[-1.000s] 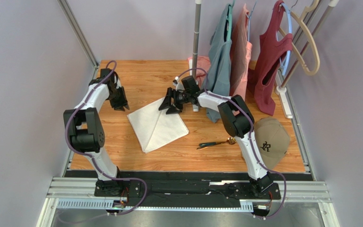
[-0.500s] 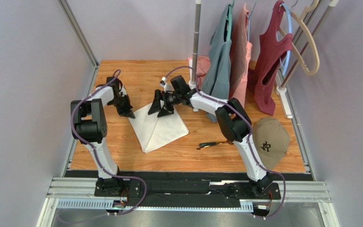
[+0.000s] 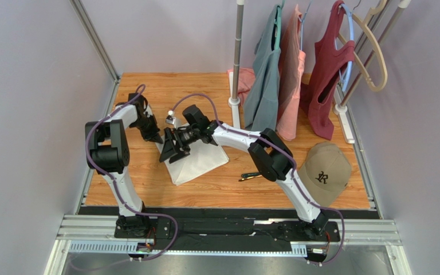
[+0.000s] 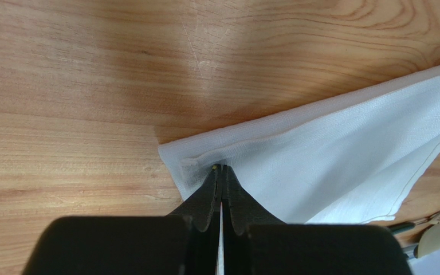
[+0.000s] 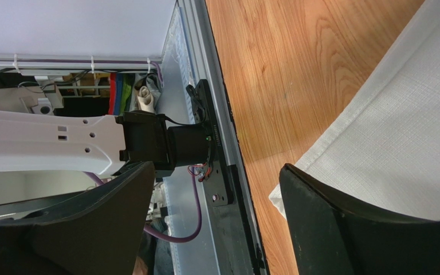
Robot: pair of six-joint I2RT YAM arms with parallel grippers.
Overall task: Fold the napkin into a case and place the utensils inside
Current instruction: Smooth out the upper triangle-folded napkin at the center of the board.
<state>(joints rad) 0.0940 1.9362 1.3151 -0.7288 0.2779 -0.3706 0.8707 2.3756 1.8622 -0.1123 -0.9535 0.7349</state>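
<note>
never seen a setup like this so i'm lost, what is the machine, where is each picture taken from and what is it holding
These are two robot arms bolted at the near edge of a wooden table, each ending in a two-finger gripper. The wide picture comes from a fixed camera above and behind the arms. The other two come from a small camera on each wrist, looking along that arm's own fingers.

On the table lie a white napkin, dark-handled utensils and a tan cap. Clothes hang on a rack at the back.

The left gripper is shut, and its wrist view shows it pinching a corner of the napkin. The right gripper is wide open above the napkin's edge and holds nothing.
</note>
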